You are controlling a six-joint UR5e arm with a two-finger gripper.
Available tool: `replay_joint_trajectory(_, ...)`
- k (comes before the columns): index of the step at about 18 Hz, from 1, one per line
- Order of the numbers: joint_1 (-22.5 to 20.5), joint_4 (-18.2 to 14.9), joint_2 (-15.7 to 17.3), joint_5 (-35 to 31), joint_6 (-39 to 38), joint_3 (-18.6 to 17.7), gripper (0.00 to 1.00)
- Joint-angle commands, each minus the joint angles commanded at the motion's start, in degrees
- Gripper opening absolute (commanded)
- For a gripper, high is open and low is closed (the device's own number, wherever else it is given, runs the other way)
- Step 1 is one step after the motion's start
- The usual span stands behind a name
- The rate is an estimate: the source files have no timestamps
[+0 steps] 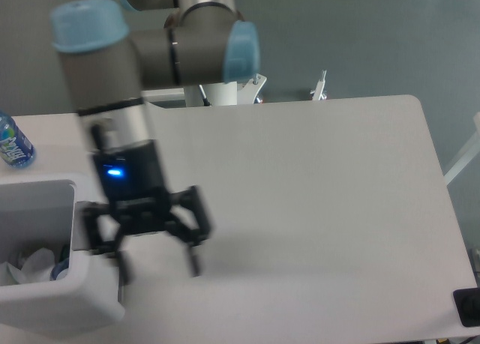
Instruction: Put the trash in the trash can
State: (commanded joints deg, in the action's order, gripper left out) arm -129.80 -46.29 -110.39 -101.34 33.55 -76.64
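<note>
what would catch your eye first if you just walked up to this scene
The big grey robot arm with pale blue caps sweeps in from the top left, its black gripper hanging open and empty over the bare white table, a blue light glowing on its wrist. Just left of it stands the white trash can with crumpled white paper inside. A blue-labelled water bottle stands at the table's far left edge.

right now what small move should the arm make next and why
Probably just retreat up and away toward a rest pose. The black two-finger gripper is open and empty over the white table, and crumpled white paper already lies inside the white boxy plastic bin. No loose trash shows on the table, only an intact blue-labelled water bottle.
</note>
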Motion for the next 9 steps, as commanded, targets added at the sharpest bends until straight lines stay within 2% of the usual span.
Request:
replay_joint_trajectory(3, -4.3, -8.6, 3.9, -0.8, 7.2, -0.2, 1.0)
replay_joint_trajectory(4, -5.0, -11.3, 4.2, -0.7, 10.4, -0.3, 1.0)
replay_joint_trajectory(6, -7.1, -14.0, 5.4, -0.4, 15.8, -0.4, 1.0)
replay_joint_trajectory(9, -8.3, -16.1, 6.3, -0.1, 17.4, -0.3, 1.0)
